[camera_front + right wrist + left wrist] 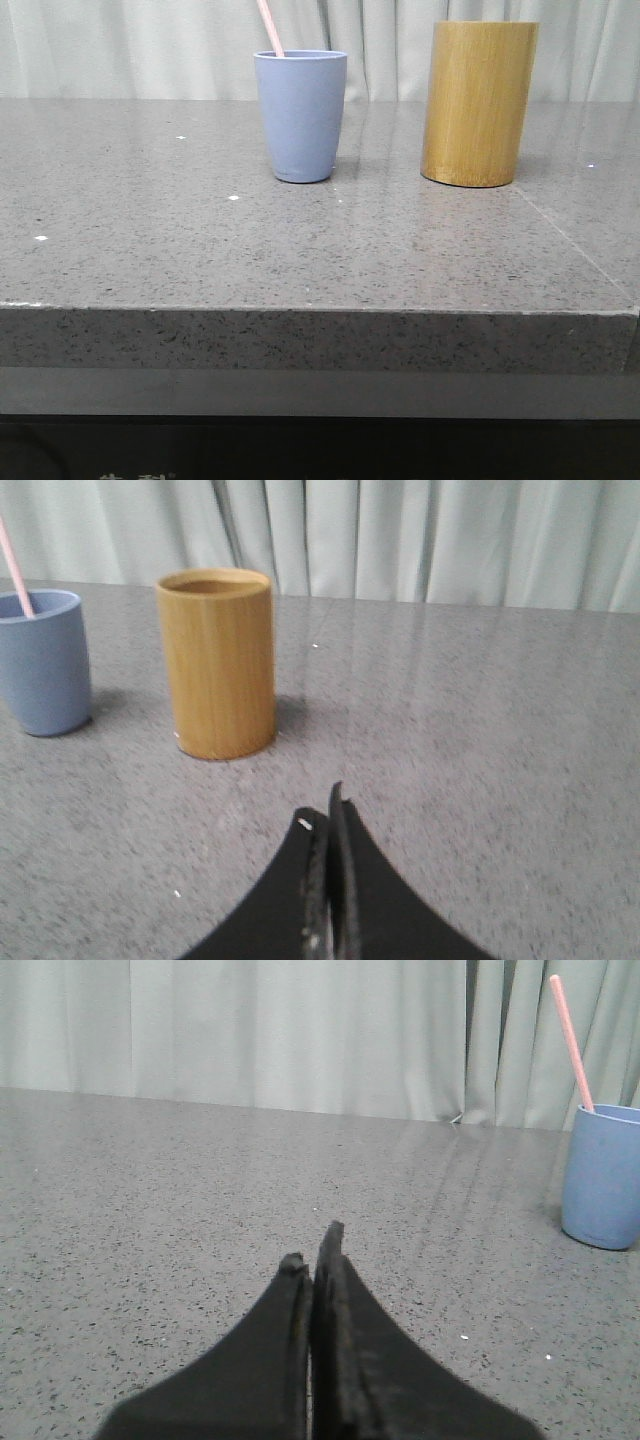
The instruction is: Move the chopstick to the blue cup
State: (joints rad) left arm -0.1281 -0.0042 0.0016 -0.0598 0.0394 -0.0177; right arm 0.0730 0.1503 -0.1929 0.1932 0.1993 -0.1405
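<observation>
The blue cup (300, 115) stands upright on the grey stone table, left of centre at the back. A pale pink chopstick (269, 26) leans out of it to the upper left. The cup (602, 1175) and chopstick (571, 1042) also show in the left wrist view, and the cup (40, 660) and chopstick (14, 577) in the right wrist view. My left gripper (313, 1250) is shut and empty, low over the table well away from the cup. My right gripper (326, 810) is shut and empty, short of the bamboo cylinder. Neither gripper shows in the front view.
A taller tan bamboo cylinder (478, 103) stands to the right of the blue cup; in the right wrist view (216, 662) nothing sticks out above its rim. The table's front edge (320, 312) runs across the front view. Pale curtains hang behind.
</observation>
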